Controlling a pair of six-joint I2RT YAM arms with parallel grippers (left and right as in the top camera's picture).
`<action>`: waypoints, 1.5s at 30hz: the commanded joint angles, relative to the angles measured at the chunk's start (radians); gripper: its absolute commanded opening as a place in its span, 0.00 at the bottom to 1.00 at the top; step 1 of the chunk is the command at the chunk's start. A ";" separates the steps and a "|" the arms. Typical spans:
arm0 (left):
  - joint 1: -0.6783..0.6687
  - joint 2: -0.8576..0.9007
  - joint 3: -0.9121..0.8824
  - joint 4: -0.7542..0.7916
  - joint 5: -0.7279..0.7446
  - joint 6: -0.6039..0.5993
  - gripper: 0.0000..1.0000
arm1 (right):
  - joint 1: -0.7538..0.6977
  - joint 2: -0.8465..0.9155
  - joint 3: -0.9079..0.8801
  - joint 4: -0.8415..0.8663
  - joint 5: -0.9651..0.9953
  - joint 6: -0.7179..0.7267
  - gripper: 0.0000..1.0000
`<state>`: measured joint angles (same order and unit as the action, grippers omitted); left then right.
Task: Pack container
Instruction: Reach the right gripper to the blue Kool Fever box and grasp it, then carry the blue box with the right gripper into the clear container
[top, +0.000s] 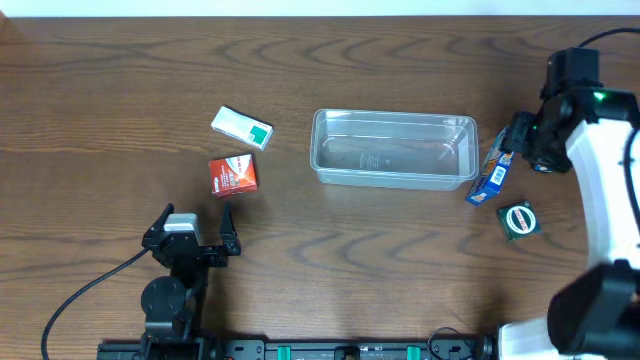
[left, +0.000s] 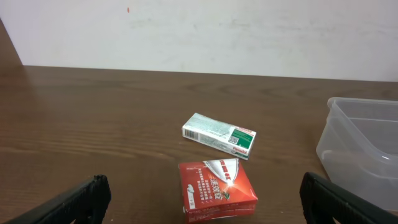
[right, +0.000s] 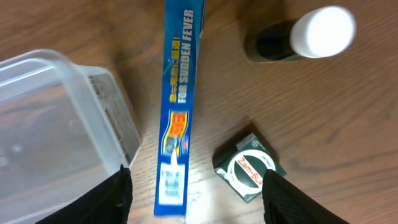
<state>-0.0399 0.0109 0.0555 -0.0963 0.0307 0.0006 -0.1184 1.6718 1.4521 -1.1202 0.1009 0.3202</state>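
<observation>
Right wrist view — right gripper (right: 199, 198) part open, straddling the blue carton (right: 179, 106), which stands on edge with its long axis running straight ahead. The container (right: 56, 118) sits mid-table, just beside the carton — far nearer this arm than the left gripper (top: 197, 213), which is spread.

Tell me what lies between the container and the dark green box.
The blue carton, close beside the container; the right wrist view shows it best.

At the table's 7 o'clock, the matte-black left arm (top: 168, 295), a silver block (top: 182, 225) behind its black left gripper (top: 196, 215), trails a thin black cable (top: 75, 295). At 3 o'clock, the right arm (top: 603, 170) wears white shells over black joints, with a small green light (top: 600, 97) glowing.
</observation>
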 joint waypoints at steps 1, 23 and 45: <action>0.004 -0.006 -0.032 -0.010 0.013 0.010 0.98 | -0.006 0.045 0.004 0.014 0.007 0.024 0.65; 0.004 -0.006 -0.032 -0.010 0.013 0.010 0.98 | -0.005 0.214 -0.003 0.105 0.003 0.035 0.36; 0.004 -0.006 -0.032 -0.010 0.013 0.010 0.98 | 0.000 -0.011 0.090 0.079 -0.032 -0.125 0.01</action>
<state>-0.0399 0.0109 0.0555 -0.0963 0.0307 0.0006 -0.1184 1.7782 1.4647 -1.0389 0.0917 0.2783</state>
